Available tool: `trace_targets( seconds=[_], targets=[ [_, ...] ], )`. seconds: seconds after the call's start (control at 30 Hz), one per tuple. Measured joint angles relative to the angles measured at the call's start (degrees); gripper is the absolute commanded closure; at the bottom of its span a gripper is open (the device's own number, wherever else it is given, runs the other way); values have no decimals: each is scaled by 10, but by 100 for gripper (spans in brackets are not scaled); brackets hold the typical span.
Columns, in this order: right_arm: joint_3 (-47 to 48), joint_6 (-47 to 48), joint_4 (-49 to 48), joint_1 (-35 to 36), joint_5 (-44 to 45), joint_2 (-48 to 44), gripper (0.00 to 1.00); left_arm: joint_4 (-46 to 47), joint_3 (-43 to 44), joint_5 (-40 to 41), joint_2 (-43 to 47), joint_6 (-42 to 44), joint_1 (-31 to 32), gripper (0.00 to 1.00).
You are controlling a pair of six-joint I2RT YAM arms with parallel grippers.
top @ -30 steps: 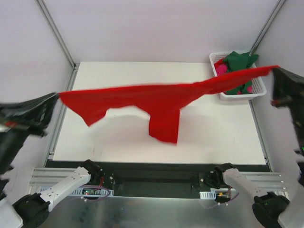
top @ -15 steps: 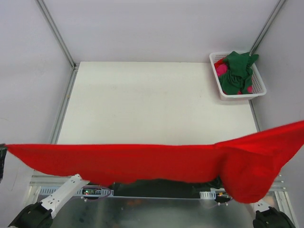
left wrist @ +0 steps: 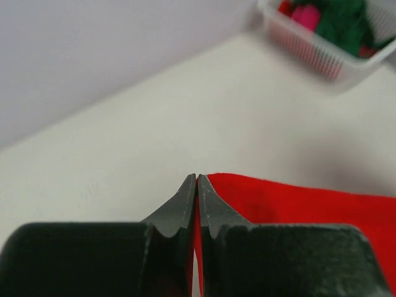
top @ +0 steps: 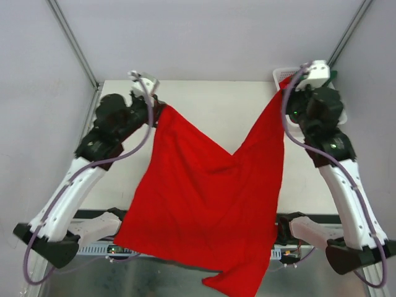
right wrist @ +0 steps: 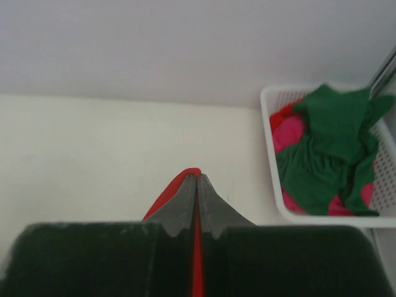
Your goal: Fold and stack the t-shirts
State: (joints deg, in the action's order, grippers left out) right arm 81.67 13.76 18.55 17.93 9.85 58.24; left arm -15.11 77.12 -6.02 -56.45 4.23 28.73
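Observation:
The bright red t-shirt hangs spread between both grippers, sagging in a V at its top edge and draping down over the table's near edge. My left gripper is shut on its left top corner; the left wrist view shows red cloth pinched between the closed fingertips of the left gripper. My right gripper is shut on the right top corner, with a red strip between the tips of the right gripper. A dark green t-shirt and a magenta-pink t-shirt lie crumpled in the basket.
The white slotted basket stands at the table's far right corner, just right of my right gripper and mostly hidden behind that arm in the top view. White table runs between the two grippers. Grey walls and metal frame posts enclose the back and sides.
Both arms have swung from high and wide at the near side to lower down over the far half of the table. The red shirt went from stretched horizontal to hanging down.

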Motion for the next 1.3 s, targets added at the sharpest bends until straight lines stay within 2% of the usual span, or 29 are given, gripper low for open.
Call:
trace_targets(
  seconds=[0.17,0.33,0.57,0.83,1.3],
  targets=[
    [-91,-2,-25,0,7,81,99,58,-136,9,-108,9,-38,100],
    [-97,-5,-69,-7,18,143,99,125,-171,21,-183,7,-102,100],
    [-83,-9,-108,-20,47,230,99,205,-170,36,-262,14,-158,100],
    [-20,-9,-121,-42,61,328,99,242,-154,35,-347,25,-187,100],
    [111,7,-154,-83,64,464,99,260,-23,23,-441,49,-268,100]
  ],
)
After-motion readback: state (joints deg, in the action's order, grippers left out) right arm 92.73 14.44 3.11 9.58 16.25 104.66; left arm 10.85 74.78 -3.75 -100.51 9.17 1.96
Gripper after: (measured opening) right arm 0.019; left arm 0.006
